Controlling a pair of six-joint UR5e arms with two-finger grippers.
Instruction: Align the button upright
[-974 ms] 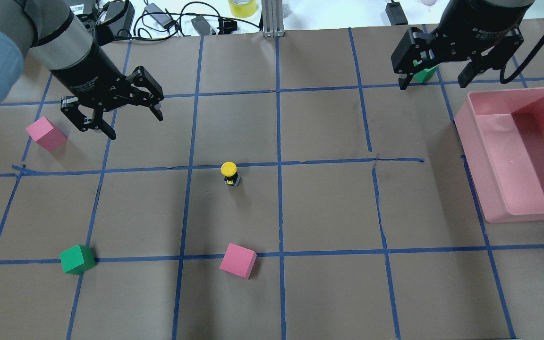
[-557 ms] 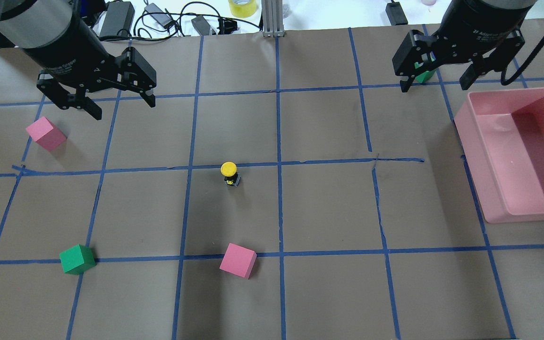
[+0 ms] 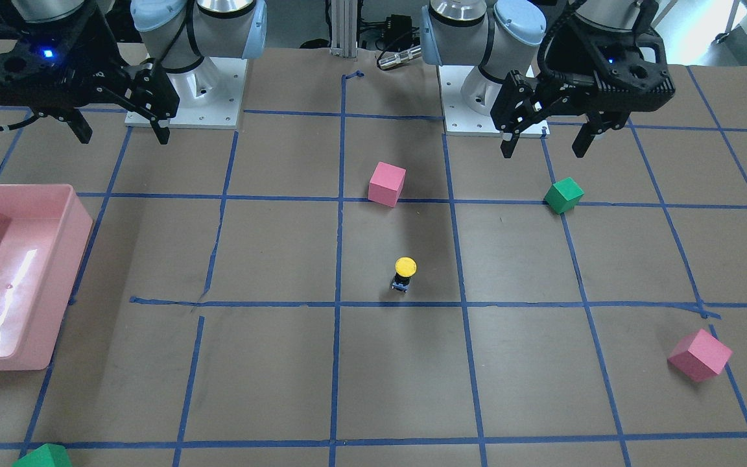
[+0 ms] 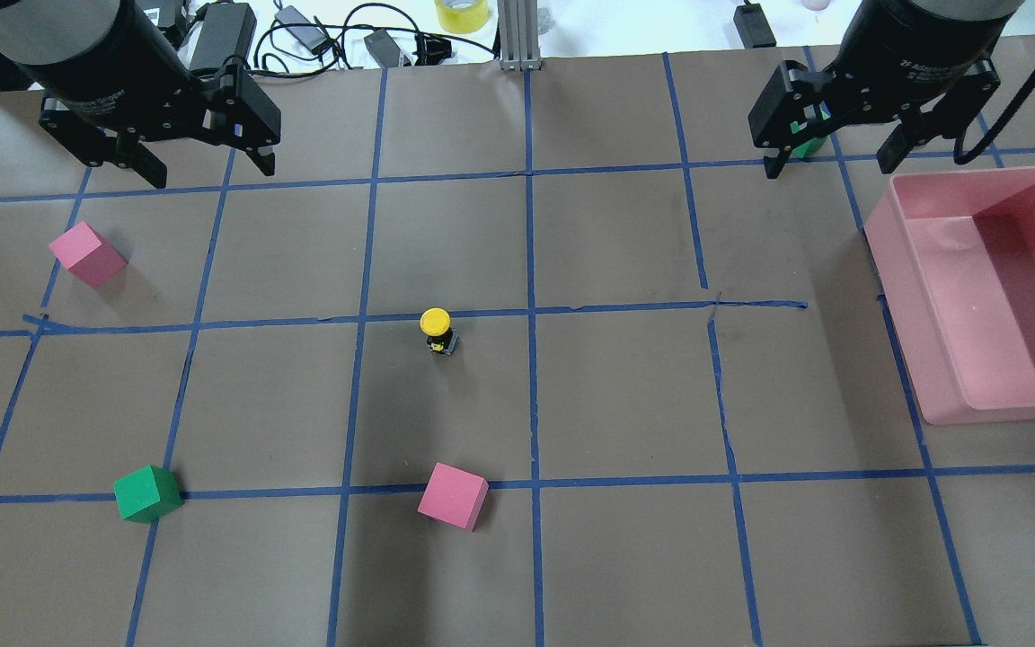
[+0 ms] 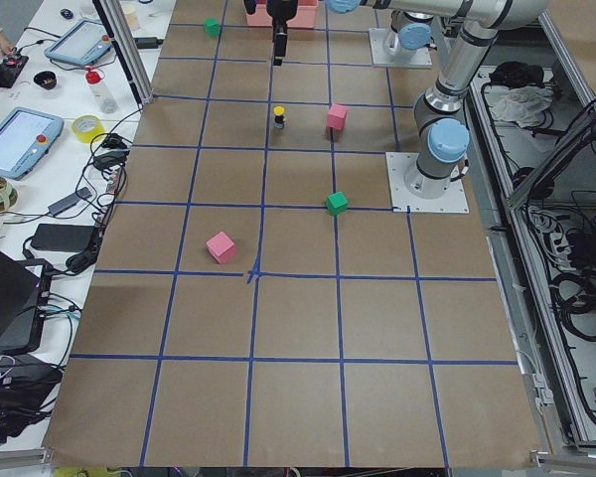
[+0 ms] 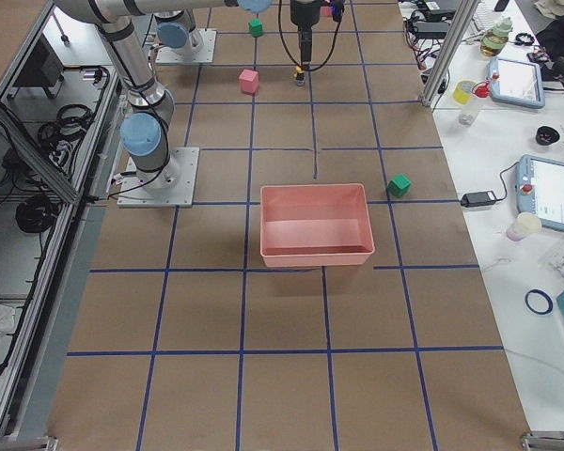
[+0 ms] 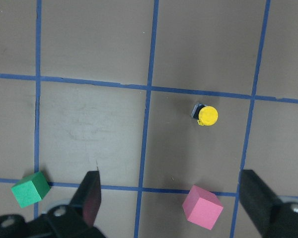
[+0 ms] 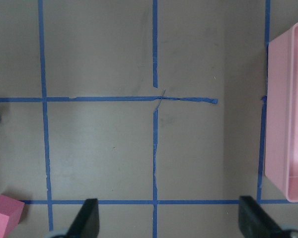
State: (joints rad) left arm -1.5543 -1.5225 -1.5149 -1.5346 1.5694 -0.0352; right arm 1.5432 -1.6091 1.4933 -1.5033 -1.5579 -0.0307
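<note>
2 pink cubes (image 3: pixel 387 183) (image 3: pixel 699 355), 2 green cubes (image 3: pixel 563 195) (image 3: pixel 41 456), pink bin (image 4: pixel 922 350), blue tape grid (image 4: pixel 531 311)

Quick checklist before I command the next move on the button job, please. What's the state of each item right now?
1. The button stands upright, yellow cap on top: ok.
2. The button is free of both grippers: ok.
3. The left gripper is open and empty: ok.
4. The right gripper is open and empty: ok.
5. The nearest pink cube sits apart from the button: ok.
6. The button's base lies flat on the table: ok.
</note>
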